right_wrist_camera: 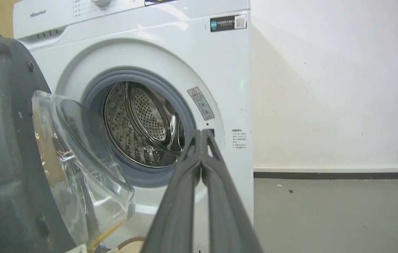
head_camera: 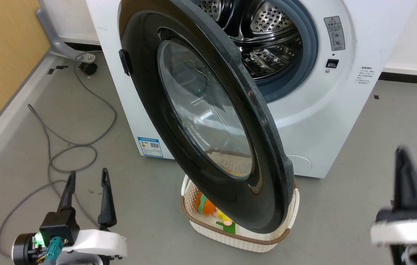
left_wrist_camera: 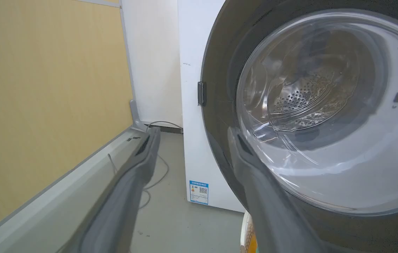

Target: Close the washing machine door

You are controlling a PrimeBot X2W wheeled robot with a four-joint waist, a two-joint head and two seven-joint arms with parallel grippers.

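Grey floor point(head_camera: 359, 213) is running up to a yellow wall panel point(head_camera: 2, 55) on the robot's left and a white wall behind.

- The left gripper point(head_camera: 88, 173) is hovering low at the lower left of the head view. Its two fingers point(head_camera: 106, 198) are standing parted with a clear gap, and nothing is sitting between them.
- The left wrist view is looking along them toward the door's outer face and the white side of the machine. In the head view this gripper is sitting apart from the door.
- The right gripper point(right_wrist_camera: 201, 133) is showing its fingers pressed together tip to tip, gripping nothing. They are pointing at the machine's front panel just right of the drum opening. In the head view it is sitting blurred at the lower right.
- The washing machine door point(head_camera: 208, 121) is standing wide open, swung out from the left side of the washing machine point(head_camera: 315, 121). Its free edge is hanging over a cream basket point(head_camera: 238, 237) on the floor, which is holding coloured items.
- The steel drum point(head_camera: 267, 33) and grey gasket point(head_camera: 309, 48) are lying exposed behind the door.
- A blue sticker point(head_camera: 150, 146) is sitting low on the machine front.
- A grey cable point(head_camera: 65, 147) is lying looped on the floor left of the machine
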